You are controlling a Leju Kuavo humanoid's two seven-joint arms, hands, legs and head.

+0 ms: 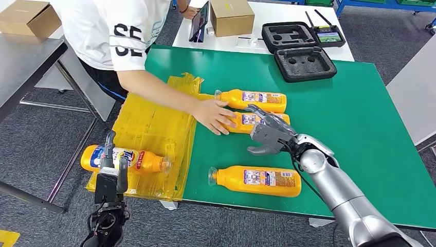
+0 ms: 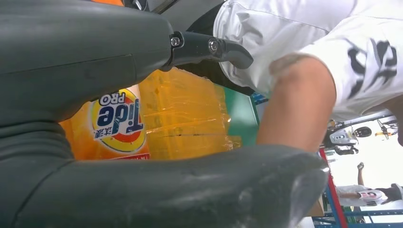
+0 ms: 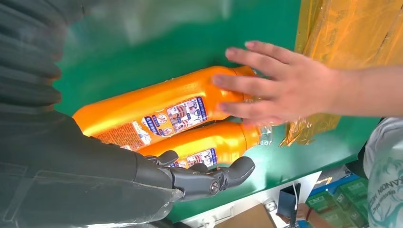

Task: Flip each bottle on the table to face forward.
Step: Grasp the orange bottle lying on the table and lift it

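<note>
Three orange bottles lie on the green table [image 1: 360, 103] showing their small-print labels: a far one [image 1: 252, 99] [image 3: 214, 142], a middle one [image 1: 249, 120] [image 3: 157, 109] and a near one [image 1: 257, 180]. A person's hand [image 1: 216, 116] [image 3: 280, 85] rests on the middle bottle's neck. My right hand [image 1: 270, 134] [image 3: 204, 178] hovers over that bottle's body with its fingers spread, holding nothing. A fourth bottle [image 1: 123, 158] [image 2: 116, 123] lies on the yellow plastic sheets [image 1: 154, 128], its Tide logo facing up. My left hand [image 1: 110, 170] has a finger and the thumb above it, apart.
The person in a white shirt [image 1: 113, 31] leans in from the far left. An open black foam case sits at the table's far side. A cardboard box [image 1: 231, 15] and a tablet [image 1: 199, 21] stand on the white table behind.
</note>
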